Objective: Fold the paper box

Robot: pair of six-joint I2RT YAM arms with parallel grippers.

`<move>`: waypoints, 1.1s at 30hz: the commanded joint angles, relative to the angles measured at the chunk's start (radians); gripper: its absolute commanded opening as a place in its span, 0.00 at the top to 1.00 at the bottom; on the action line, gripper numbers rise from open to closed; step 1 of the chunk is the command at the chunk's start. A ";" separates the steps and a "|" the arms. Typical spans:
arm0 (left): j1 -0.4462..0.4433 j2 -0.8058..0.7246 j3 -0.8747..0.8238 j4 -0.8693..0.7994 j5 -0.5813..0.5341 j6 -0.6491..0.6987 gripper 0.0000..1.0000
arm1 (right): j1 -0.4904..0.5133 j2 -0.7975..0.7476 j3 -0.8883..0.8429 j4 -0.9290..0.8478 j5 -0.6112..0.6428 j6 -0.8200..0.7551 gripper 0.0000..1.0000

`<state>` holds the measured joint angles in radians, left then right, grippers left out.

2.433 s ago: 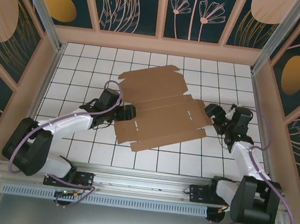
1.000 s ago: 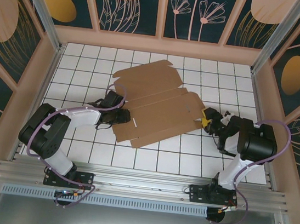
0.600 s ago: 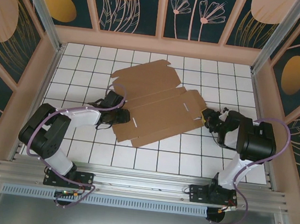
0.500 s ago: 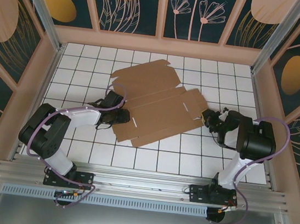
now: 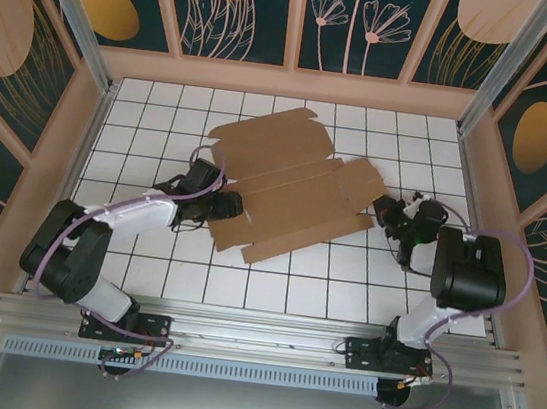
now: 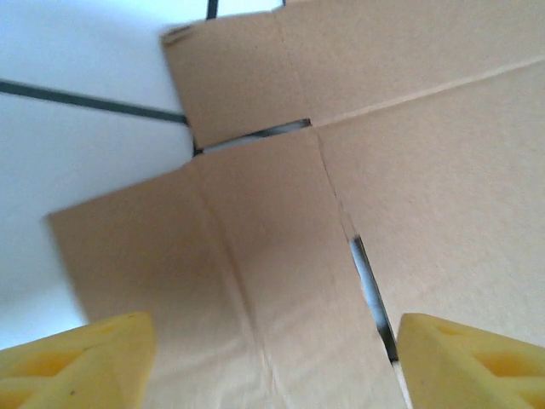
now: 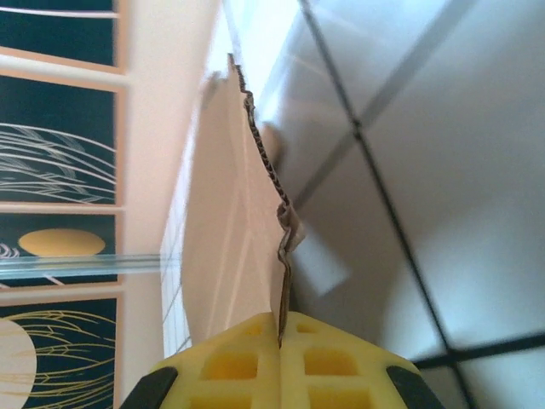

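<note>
Jaws of the right gripper (image 5: 380, 212) pinch the right edge of the paper box (image 5: 290, 192); those of the left gripper (image 5: 225, 205) stand spread apart. The tiled table (image 5: 345, 274) bears the box, unfolded, mid-table, its left flap under the left gripper.

Paper box (image 5: 291, 187) takes up frame center. Left gripper (image 5: 225, 204) & right gripper (image 5: 386, 211) sit at its L/R edges. Bare table (image 5: 272, 290) tiles free at bottom + upper corners. Walls (image 5: 290, 81) close top/sides.
</note>
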<state>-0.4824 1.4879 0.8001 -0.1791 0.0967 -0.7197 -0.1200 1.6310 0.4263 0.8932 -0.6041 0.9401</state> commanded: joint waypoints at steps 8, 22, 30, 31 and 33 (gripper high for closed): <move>0.010 -0.225 0.188 -0.176 -0.285 0.082 0.13 | 0.088 -0.415 0.541 -0.806 0.569 -0.515 1.00; 0.011 -0.324 0.232 -0.226 -0.499 0.090 0.09 | 0.970 0.025 1.321 -1.041 1.364 -1.615 0.95; 0.014 -0.538 0.267 -0.269 -0.766 0.102 0.08 | 1.143 0.106 1.076 -1.103 1.172 -1.262 0.86; 0.015 -0.554 0.268 -0.259 -0.766 0.110 0.08 | 1.143 0.109 1.042 -1.099 1.096 -1.197 0.71; 0.014 -0.555 0.273 -0.253 -0.754 0.121 0.07 | 1.145 0.104 0.976 -1.068 0.932 -1.118 0.35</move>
<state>-0.4736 0.9375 1.0542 -0.4294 -0.5941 -0.6300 1.0370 1.7813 1.4422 -0.2062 0.5179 -0.3611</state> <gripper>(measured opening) 0.925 0.462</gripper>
